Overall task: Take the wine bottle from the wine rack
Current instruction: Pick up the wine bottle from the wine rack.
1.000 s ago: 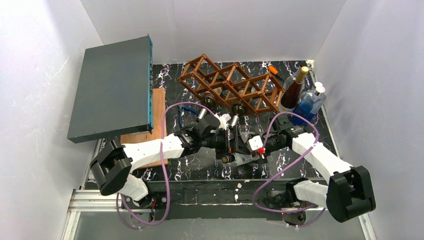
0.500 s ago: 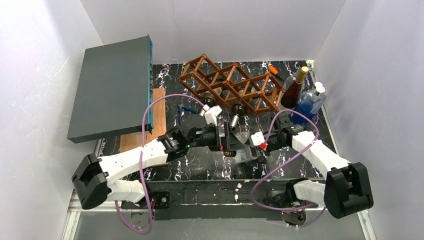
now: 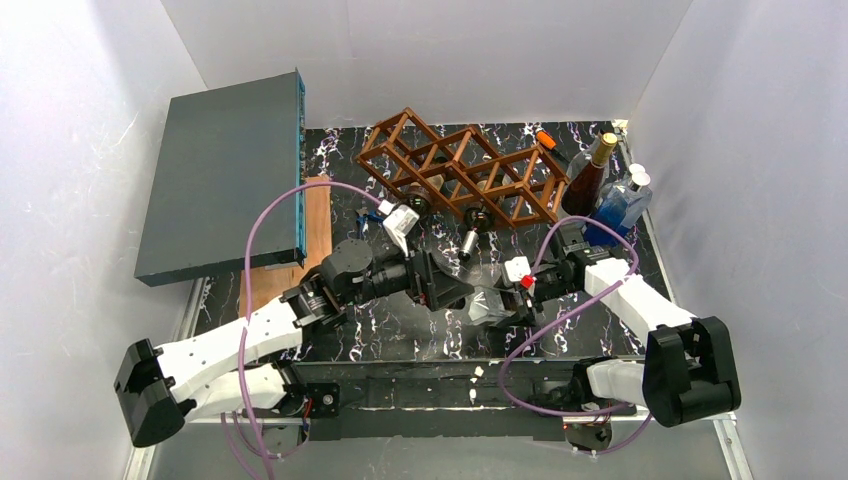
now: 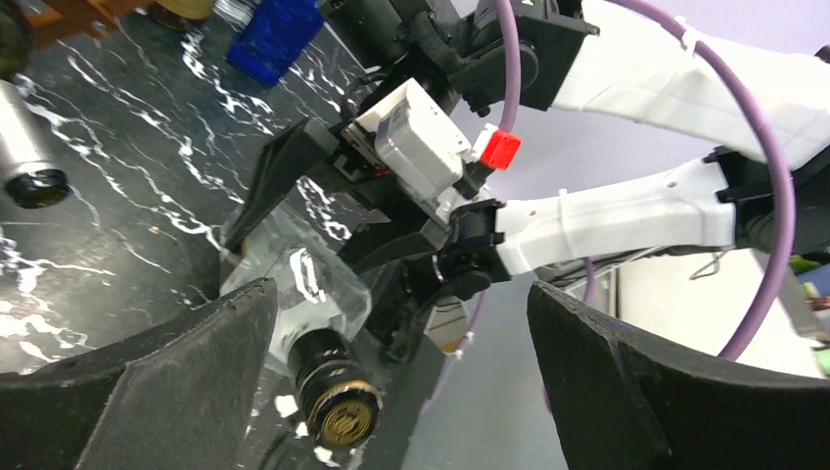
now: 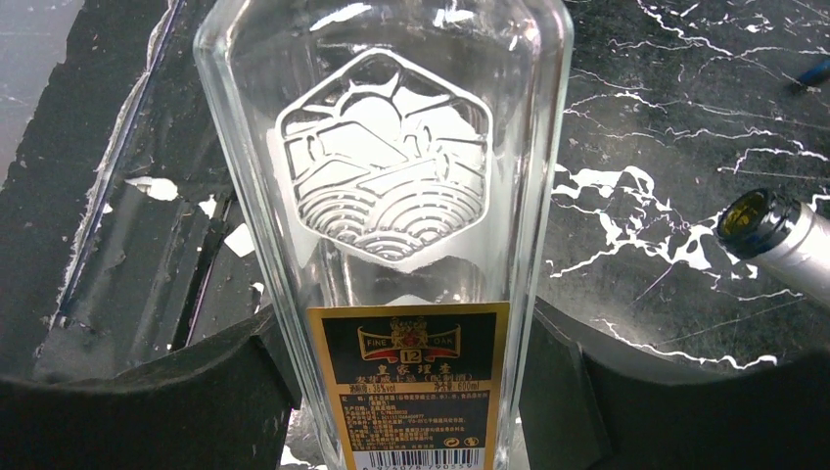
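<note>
The wine bottle (image 5: 387,186) was off the wine rack (image 3: 462,170), on the near side of it and tilted above the tabletop, held across its body by the right gripper (image 5: 406,333), whose two black fingers pressed against opposite flat sides. The left gripper (image 4: 399,294) stood with its jaws spread as wide as they go, gripping nothing, also on the rack's near side; the bottle's capped end pointed into the gap, close to one finger, though whether they touched could not be told. The bottle was clear glass with squared shoulders, an embossed hexagonal emblem of curved lines, a black-and-gold paper label and a dark cap with a gold top. The rack was brown wood, a lattice of open diamond cells. Two bottles lay in it, necks jutting from its near face: one dark-mouthed (image 3: 415,207), one wrapped in silver foil (image 3: 470,240). Several more stood upright just beside its right end, among them a brown bottle (image 3: 586,180) with a gold top and a blue bottle (image 3: 618,208). Left of the rack sat one grey flat box (image 3: 225,175) over a wooden board (image 3: 315,225), all on a black tabletop (image 3: 400,335) veined white like marble.
</note>
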You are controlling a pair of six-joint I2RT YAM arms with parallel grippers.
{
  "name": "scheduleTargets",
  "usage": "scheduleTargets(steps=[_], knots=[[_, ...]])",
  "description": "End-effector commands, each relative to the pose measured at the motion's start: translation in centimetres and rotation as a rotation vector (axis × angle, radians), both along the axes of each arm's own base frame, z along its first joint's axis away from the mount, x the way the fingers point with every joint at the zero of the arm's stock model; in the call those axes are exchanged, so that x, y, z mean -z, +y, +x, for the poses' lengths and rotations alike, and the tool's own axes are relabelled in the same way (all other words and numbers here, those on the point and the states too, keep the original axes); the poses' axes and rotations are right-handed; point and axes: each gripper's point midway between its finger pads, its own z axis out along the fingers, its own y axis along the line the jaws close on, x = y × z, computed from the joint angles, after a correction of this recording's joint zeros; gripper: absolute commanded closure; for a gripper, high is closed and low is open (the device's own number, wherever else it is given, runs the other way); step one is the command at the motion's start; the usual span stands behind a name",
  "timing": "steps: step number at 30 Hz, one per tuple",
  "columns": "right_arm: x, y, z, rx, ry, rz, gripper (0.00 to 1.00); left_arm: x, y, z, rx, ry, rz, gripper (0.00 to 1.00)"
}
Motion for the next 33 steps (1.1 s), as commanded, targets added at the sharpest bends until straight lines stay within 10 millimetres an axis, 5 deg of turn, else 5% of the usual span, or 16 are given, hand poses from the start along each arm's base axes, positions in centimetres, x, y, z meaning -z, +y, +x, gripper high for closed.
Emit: scheduleTargets(steps=[1, 10, 22, 33], knots=[[-3.4, 1.1, 0.8, 0.003, 0.010, 0.148, 0.85, -0.4, 1.8, 0.5, -0.048, -0.173, 0.009, 0.02], [-3.8, 0.9, 1.1, 0.025, 0.051, 0.181, 0.85, 1.1, 4.6, 1.1, -0.147, -0.277, 0.032, 0.02], [-3.9, 0.8, 1.4, 0.042, 0.074, 0.190, 0.85, 1.9, 1.1, 2.3, -0.201, -0.302, 0.089, 0.04], [-3.8, 0.8, 1.5, 0.046, 0.098, 0.190, 0.85, 2.4, -0.9, 2.5, -0.233, -0.309, 0.105, 0.24]])
